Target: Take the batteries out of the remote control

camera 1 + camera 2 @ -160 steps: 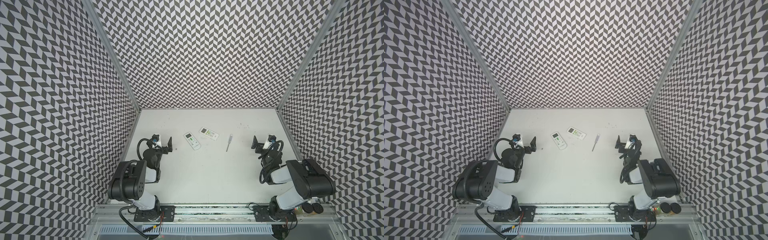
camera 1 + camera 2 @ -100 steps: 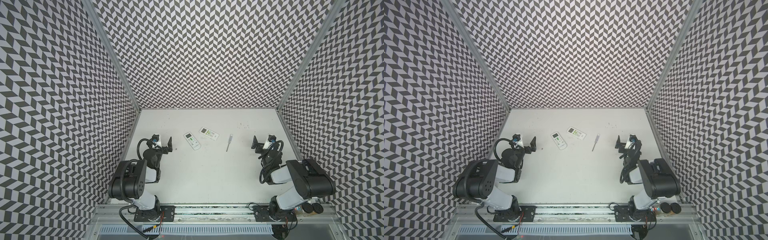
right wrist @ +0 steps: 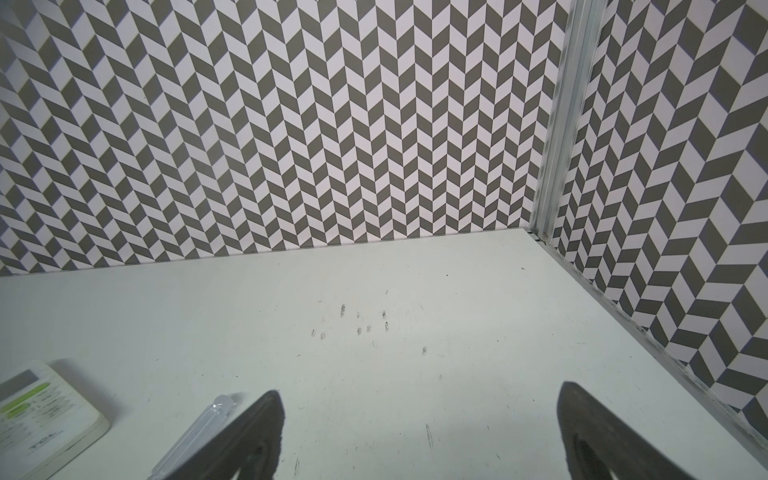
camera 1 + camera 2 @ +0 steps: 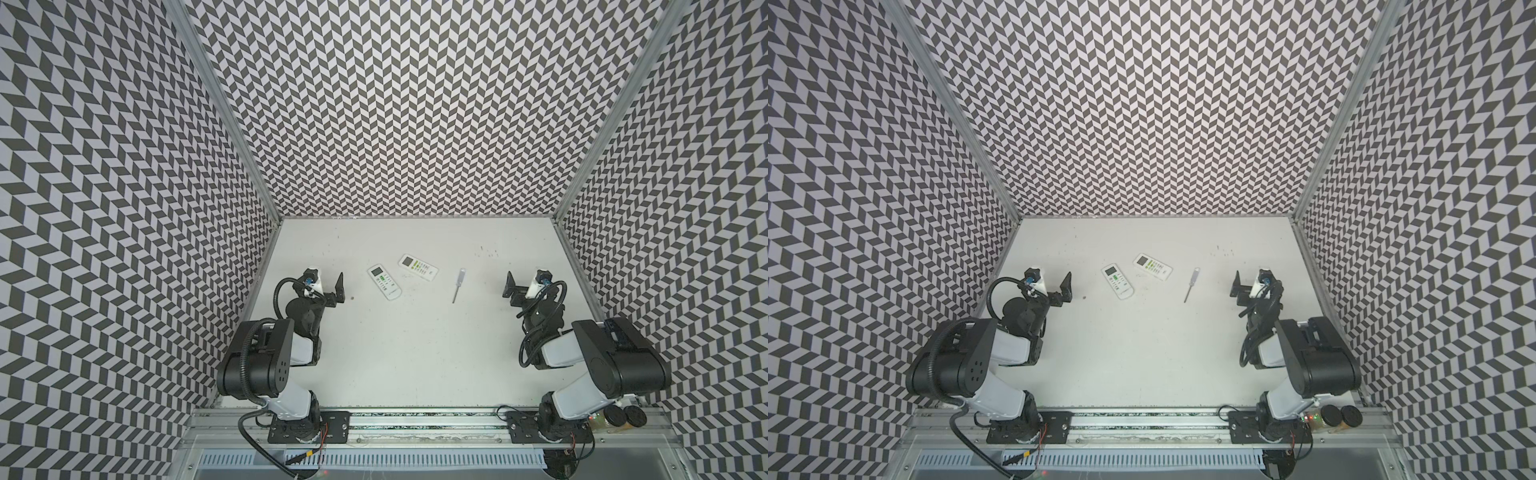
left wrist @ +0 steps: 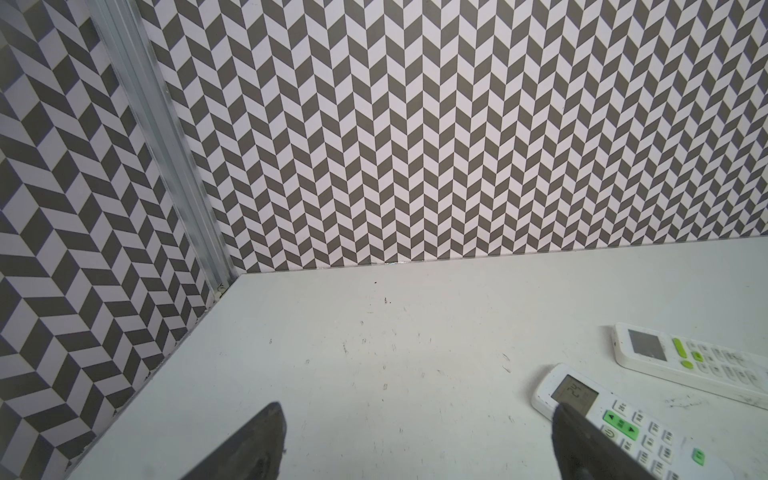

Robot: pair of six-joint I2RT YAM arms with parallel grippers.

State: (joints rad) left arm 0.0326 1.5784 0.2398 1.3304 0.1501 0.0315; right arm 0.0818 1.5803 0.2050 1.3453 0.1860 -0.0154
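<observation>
Two white remote controls lie face up, buttons and screens showing, at the middle back of the table: one (image 4: pixel 384 281) (image 4: pixel 1117 281) (image 5: pixel 615 428) nearer the left arm, the other (image 4: pixel 418 267) (image 4: pixel 1153 266) (image 5: pixel 698 361) (image 3: pixel 45 411) just behind and to its right. No batteries show; they are hidden. My left gripper (image 4: pixel 332 291) (image 4: pixel 1064 287) (image 5: pixel 417 407) stands open and empty to the left of the nearer remote. My right gripper (image 4: pixel 512 286) (image 4: pixel 1239 286) (image 3: pixel 420 388) is open and empty at the right.
A clear-handled screwdriver (image 4: pixel 458 284) (image 4: pixel 1191 284) (image 3: pixel 199 432) lies between the remotes and the right gripper. Chevron-patterned walls close in the table on three sides. Two black-lidded jars (image 4: pixel 623 415) (image 4: pixel 1339 417) sit on the front rail at the right.
</observation>
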